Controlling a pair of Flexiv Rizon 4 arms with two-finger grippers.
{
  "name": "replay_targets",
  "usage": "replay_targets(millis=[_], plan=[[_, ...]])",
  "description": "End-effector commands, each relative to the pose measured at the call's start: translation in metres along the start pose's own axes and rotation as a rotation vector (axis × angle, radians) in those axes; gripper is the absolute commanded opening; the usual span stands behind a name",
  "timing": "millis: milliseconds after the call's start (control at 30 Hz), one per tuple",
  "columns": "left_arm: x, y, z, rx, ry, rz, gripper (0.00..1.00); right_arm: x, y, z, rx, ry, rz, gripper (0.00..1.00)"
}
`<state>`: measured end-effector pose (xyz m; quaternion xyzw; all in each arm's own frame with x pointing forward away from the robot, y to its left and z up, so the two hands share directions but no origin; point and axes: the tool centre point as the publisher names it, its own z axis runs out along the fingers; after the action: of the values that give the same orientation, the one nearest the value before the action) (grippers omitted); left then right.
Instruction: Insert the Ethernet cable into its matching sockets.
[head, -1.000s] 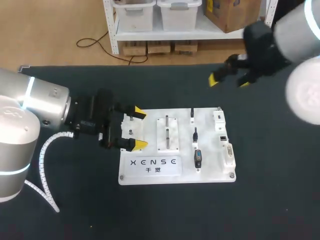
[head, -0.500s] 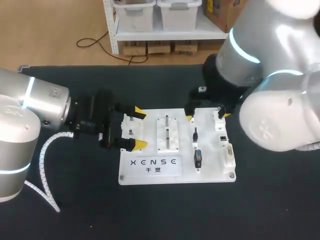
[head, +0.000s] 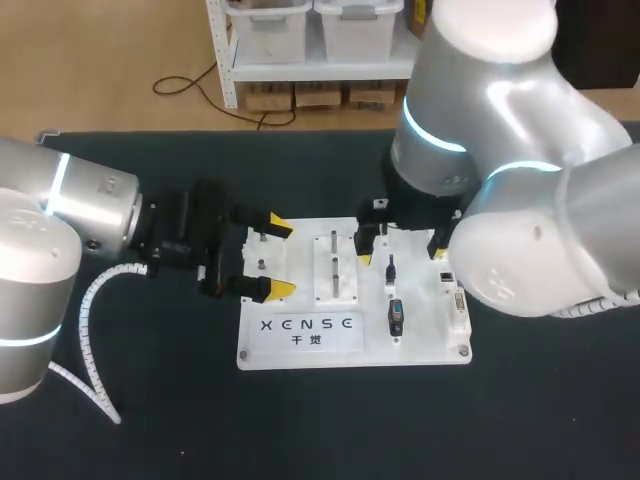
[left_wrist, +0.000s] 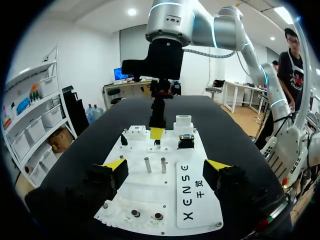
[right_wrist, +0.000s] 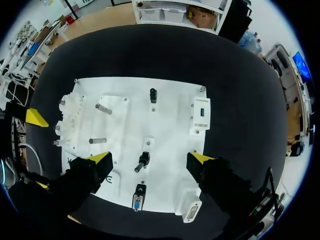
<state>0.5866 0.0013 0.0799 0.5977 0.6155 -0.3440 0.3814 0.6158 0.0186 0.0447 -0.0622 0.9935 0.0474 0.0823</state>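
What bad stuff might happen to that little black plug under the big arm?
The open right end effector hangs over the black plug; coming down off-centre, a finger might knock it or hit the white board. A blue-faced connector sits close by, so it might grab the wrong one. The left end effector is open at the board's edge, so a push may slide the board.

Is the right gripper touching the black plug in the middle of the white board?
Apart. The right wrist view shows the right gripper open, with the black plug between its fingers and bare white board on both sides of the plug.
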Motion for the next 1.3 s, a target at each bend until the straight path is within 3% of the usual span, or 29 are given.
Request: replay_targets(millis=[33,300,367,400,667,833,1000,1300], plan=[[0.002,-0.001,0.0,-0.004,-0.007,0.003,1.0,0.0,0.004,0.008,0.016,0.002,0.005,1.0],[0.002,-0.001,0.0,-0.004,-0.007,0.003,1.0,0.001,0.008,0.013,0.022,0.023,0.001,1.0],[0.002,-0.001,0.0,-0.004,-0.007,0.003,1.0,0.003,0.008,0.013,0.025,0.031,-0.004,0.64],[0.002,-0.001,0.0,-0.004,-0.007,0.003,1.0,0.004,0.008,0.014,0.027,0.034,-0.007,0.53],[0.002,-0.001,0.0,-0.004,-0.007,0.003,1.0,0.005,0.007,0.019,0.032,0.048,-0.008,0.28],[0.002,-0.001,0.0,-0.004,-0.007,0.003,1.0,0.005,0.007,0.021,0.034,0.054,-0.013,0.25],[0.002,-0.001,0.0,-0.004,-0.007,0.003,1.0,0.005,0.006,0.021,0.029,0.056,-0.016,0.0],[0.002,-0.001,0.0,-0.004,-0.007,0.003,1.0,0.002,0.008,0.009,0.016,0.051,-0.027,0.0]])
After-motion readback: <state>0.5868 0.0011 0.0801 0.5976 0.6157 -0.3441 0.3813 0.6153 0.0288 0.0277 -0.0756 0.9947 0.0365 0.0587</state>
